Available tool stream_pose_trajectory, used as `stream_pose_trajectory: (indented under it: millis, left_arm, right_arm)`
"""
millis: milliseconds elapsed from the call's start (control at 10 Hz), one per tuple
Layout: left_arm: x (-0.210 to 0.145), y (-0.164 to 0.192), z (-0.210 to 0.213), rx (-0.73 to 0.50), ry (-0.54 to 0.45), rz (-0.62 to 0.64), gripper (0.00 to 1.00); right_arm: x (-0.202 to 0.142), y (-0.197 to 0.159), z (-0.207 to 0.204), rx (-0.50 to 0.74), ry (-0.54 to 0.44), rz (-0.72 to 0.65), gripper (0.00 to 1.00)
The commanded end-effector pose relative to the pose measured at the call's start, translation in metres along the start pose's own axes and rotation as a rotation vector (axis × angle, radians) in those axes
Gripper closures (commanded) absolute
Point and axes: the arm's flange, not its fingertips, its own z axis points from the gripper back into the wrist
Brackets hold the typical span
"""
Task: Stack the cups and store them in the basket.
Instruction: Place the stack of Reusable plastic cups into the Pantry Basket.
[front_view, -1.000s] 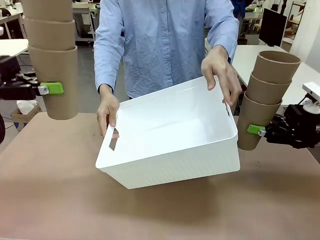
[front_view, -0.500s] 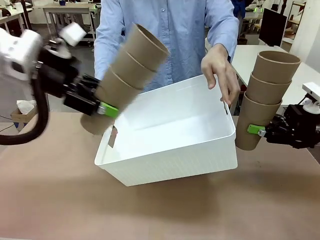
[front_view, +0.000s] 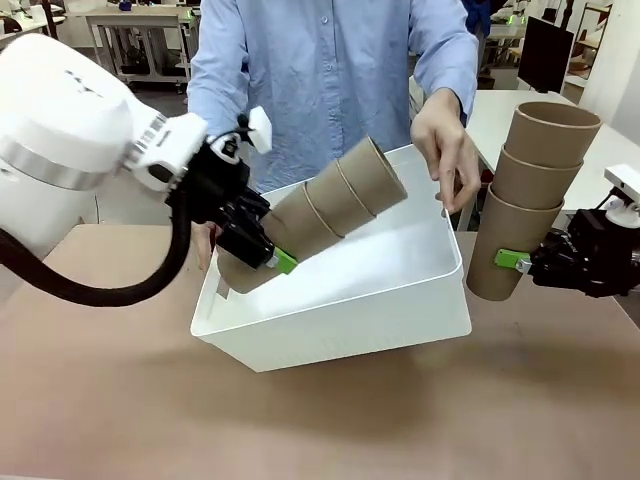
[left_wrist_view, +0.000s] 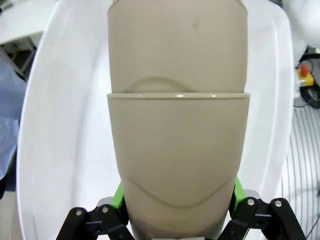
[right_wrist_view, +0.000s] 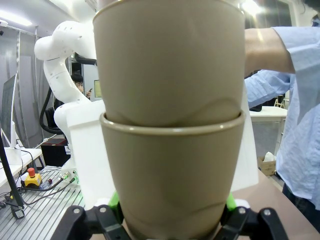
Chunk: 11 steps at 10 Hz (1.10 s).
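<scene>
My left gripper (front_view: 262, 258) is shut on the bottom cup of a stack of three tan paper cups (front_view: 320, 212), tilted with rims up and to the right, over the left half of the white basket (front_view: 340, 320). In the left wrist view that stack (left_wrist_view: 177, 140) lies over the basket's white floor (left_wrist_view: 65, 150), squeezed between the green pads (left_wrist_view: 119, 196). My right gripper (front_view: 520, 262) is shut on a second upright stack of three cups (front_view: 530, 195), right of the basket. The right wrist view shows this stack (right_wrist_view: 167, 150) close up.
A person in a blue shirt stands at the far side and holds the basket tilted toward me, one hand (front_view: 445, 140) on its right rim, the other hand (front_view: 205, 240) behind my left arm. Bare brown tabletop (front_view: 300, 420) lies in front.
My left arm has swung in from the far left, tipped its cup stack from upright to slanting, and lowered it into the basket's mouth. The right arm and its stack have stayed put.
</scene>
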Motion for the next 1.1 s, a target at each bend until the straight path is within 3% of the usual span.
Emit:
stream_pose_trajectory:
  millis: [0, 600, 1000]
  left_arm:
    - [0.010, 0.015, -0.017, 0.002, 0.062, 0.024, 0.14]
    - [0.004, 0.013, -0.074, 0.011, 0.162, -0.019, 0.14]
    - [0.001, 0.014, -0.087, 0.009, 0.113, -0.033, 0.14]
  right_arm:
    - [0.004, 0.000, 0.000, 0.000, -0.003, 0.011, 0.15]
    - [0.004, 0.000, 0.000, 0.000, -0.003, 0.011, 0.15]
    - [0.004, 0.000, 0.000, 0.000, -0.003, 0.011, 0.15]
